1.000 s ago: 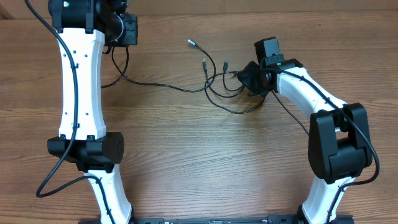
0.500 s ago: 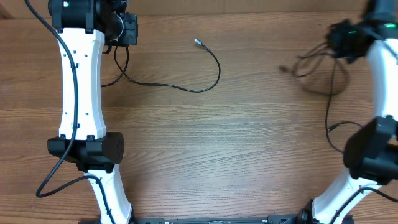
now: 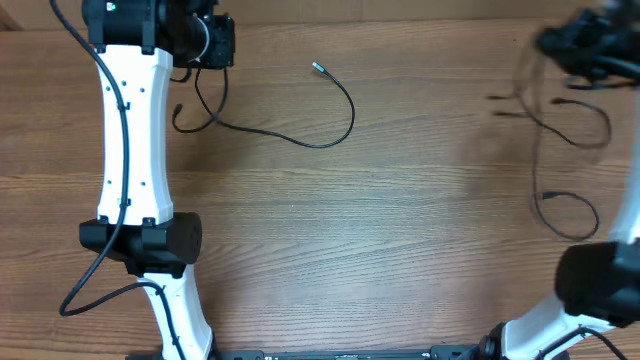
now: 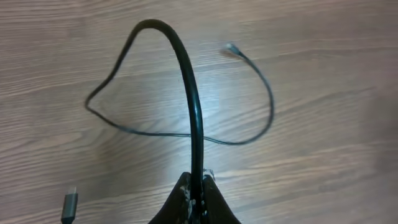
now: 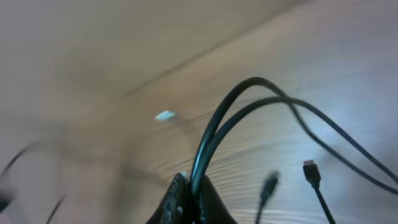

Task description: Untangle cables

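The right gripper (image 5: 188, 190), pinched on two looped cables (image 5: 255, 80), has swung from the table's (image 3: 400, 250) middle to its far right edge, blurred; the left gripper (image 4: 198, 193) stays clamped on one cable (image 4: 194, 106), now separate, lying left of centre.

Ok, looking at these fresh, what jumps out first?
A single cable curves alone across the upper middle of the table, gripped near one end by the shut left gripper, its far plug lying free. At the far right edge, the shut right gripper holds a blurred bundle of cables dangling, well apart from the first.
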Motion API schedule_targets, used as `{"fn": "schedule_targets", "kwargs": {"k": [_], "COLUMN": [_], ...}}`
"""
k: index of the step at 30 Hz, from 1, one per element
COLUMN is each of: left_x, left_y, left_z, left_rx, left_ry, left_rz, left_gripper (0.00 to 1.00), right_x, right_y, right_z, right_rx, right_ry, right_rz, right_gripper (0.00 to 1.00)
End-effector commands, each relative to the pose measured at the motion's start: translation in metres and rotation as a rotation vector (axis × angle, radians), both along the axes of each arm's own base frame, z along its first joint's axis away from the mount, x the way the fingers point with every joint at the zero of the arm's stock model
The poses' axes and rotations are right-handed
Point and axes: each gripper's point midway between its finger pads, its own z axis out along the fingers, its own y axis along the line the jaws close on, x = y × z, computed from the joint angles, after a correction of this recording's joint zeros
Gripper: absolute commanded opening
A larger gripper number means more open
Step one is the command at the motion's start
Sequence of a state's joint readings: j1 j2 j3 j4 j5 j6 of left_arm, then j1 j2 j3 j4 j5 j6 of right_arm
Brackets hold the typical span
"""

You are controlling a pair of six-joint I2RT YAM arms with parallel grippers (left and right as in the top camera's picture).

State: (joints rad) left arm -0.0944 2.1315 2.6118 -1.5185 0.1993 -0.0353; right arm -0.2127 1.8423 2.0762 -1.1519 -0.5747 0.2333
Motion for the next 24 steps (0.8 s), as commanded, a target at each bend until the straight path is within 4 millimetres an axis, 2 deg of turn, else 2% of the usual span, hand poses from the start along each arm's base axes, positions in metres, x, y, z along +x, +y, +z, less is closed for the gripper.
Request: {"fn": "schedule_targets", "kwargs": {"k": [1, 3, 4, 6, 7, 10, 12, 18, 21, 24], "left_x": [-0.003, 0.000, 0.002, 0.009, 0.011, 0.015, 0.017, 0.020, 0.009, -0.007], "left_y": [-0.027, -0.035, -0.039, -0.044, -0.050, -0.071, -0.085, -0.097, -0.120, -0.152], "left_z": [0.005, -0.004, -0.011, -0.025, -0.033, -0.053, -0.059, -0.052, -0.048, -0.043], "left_rx": [-0.041, -0.036, -0.030, -0.035, -0.054, -0.180, -0.278, -0.299, -0.317, -0.337], "left_ry": [-0.009, 0.006, 0.016, 0.035, 0.049, 0.102, 0.127, 0.087, 0.076, 0.061], "left_rz": [-0.053, -0.076, -0.089, -0.115, -0.144, -0.242, -0.283, -0.319, -0.421, -0.538], "left_gripper": [0.04, 0.04, 0.04, 0.08, 0.17, 0.27, 0.32, 0.44, 0.46, 0.47], "right_x": [-0.021, -0.035, -0.042, -0.055, -0.059, -0.070, -0.073, -0.076, -0.076, -0.074], "right_y": [0.086, 0.138, 0.158, 0.182, 0.187, 0.189, 0.184, 0.180, 0.180, 0.174], "right_z": [0.057, 0.076, 0.085, 0.103, 0.108, 0.119, 0.115, 0.106, 0.105, 0.101], "right_rx": [0.005, 0.008, 0.009, 0.005, -0.005, -0.050, -0.070, -0.091, -0.096, -0.124], "right_ry": [-0.154, -0.202, -0.227, -0.274, -0.288, -0.293, -0.266, -0.228, -0.223, -0.208], "right_rz": [0.222, 0.341, 0.386, 0.439, 0.443, 0.421, 0.401, 0.389, 0.386, 0.357], "right_gripper": [0.04, 0.04, 0.04, 0.04, 0.04, 0.04, 0.04, 0.04, 0.04, 0.04]}}
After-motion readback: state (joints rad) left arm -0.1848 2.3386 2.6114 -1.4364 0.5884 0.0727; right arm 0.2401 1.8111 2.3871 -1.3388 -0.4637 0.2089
